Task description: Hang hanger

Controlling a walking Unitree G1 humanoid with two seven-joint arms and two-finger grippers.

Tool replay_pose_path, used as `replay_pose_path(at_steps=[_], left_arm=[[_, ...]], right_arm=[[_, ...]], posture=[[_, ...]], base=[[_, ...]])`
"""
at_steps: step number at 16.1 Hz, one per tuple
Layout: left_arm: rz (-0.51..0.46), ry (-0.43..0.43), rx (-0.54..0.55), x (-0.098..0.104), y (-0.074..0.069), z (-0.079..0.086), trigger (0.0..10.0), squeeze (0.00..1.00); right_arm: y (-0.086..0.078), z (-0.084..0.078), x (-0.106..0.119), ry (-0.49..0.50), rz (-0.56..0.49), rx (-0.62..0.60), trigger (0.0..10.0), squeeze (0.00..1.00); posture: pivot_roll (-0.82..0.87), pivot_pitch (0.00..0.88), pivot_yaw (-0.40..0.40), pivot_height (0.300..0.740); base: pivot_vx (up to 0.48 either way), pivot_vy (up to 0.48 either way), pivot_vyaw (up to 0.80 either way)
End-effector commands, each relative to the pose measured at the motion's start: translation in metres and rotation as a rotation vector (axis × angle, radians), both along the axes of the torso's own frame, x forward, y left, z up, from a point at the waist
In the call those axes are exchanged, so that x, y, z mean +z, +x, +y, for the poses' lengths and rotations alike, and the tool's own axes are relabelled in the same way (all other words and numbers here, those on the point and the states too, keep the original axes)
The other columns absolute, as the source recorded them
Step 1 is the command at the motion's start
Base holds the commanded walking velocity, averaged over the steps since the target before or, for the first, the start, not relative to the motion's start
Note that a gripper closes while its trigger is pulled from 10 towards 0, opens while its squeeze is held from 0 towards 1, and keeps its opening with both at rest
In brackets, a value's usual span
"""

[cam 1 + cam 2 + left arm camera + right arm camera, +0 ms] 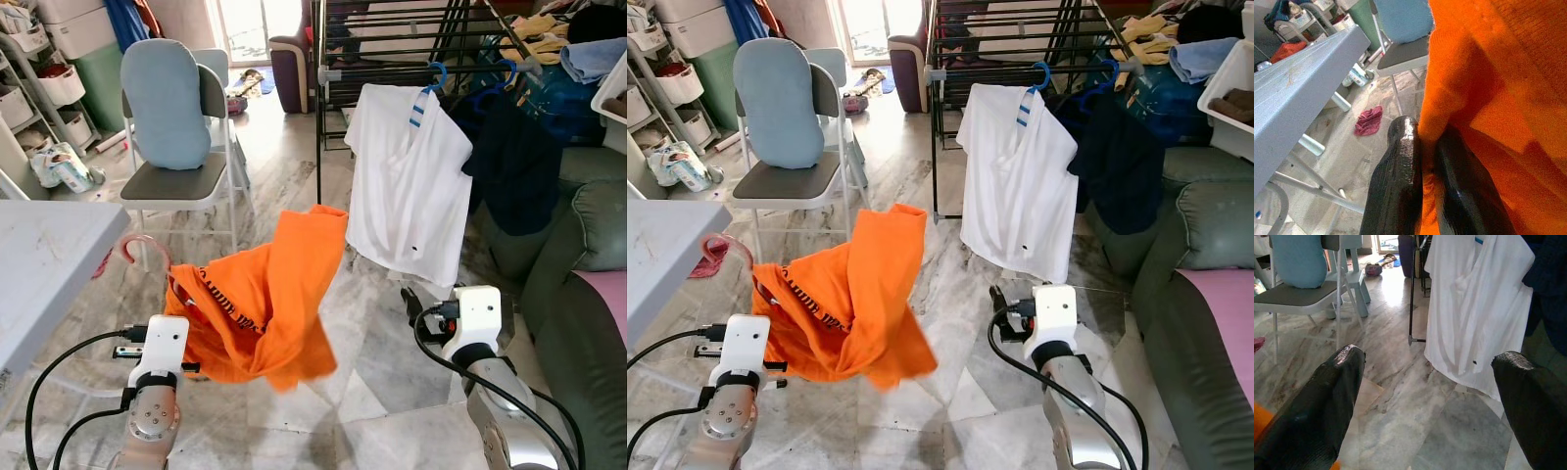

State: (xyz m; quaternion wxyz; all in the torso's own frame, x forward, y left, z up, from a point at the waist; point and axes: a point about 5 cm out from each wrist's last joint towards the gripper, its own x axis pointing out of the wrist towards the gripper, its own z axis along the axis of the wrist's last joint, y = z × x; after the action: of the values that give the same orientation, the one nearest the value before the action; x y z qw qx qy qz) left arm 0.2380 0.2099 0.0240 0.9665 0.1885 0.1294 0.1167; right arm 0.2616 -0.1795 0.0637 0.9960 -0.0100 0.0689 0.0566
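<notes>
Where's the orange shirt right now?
The orange shirt hangs low on the robot's left, pinched in the left pincer, beside the grey table and short of the white shirt on the drying rack.

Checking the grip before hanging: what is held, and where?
Left gripper pinches the orange shirt at a fabric fold; right gripper is open, holding nothing.

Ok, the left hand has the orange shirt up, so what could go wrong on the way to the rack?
1. The left hand pinches only a fold of the orange shirt, so the shirt could slip off its pink hanger.
2. The shirt droops low and may snag the folding chair.
3. The drying rack already holds a white shirt and dark garment, leaving little room at its right end.
</notes>
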Motion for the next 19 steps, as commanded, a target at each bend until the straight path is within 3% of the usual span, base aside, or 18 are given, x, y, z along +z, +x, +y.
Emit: replay_pose_path(at_steps=[1,6,19], left_arm=[[-0.03,0.015,0.01,0.007,-0.001,0.008,10.0,0.0],[0.001,0.006,0.061,0.0,-0.012,0.015,10.0,0.0],[0.01,0.003,0.073,-0.003,-0.011,0.016,10.0,0.0]], right_arm=[[-0.001,-0.001,0.005,0.015,-0.019,-0.013,10.0,0.0],[-0.008,-0.006,0.004,0.021,-0.01,-0.026,10.0,0.0],[-0.002,-0.003,0.003,0.015,0.008,-0.008,10.0,0.0]], posture=[[-0.1,0.0,0.04,0.74],[-0.11,0.0,0.039,0.74],[-0.11,0.0,0.029,0.74]], base=[[0.0,0.0,0.0],[0.0,0.0,0.0],[0.0,0.0,0.0]])
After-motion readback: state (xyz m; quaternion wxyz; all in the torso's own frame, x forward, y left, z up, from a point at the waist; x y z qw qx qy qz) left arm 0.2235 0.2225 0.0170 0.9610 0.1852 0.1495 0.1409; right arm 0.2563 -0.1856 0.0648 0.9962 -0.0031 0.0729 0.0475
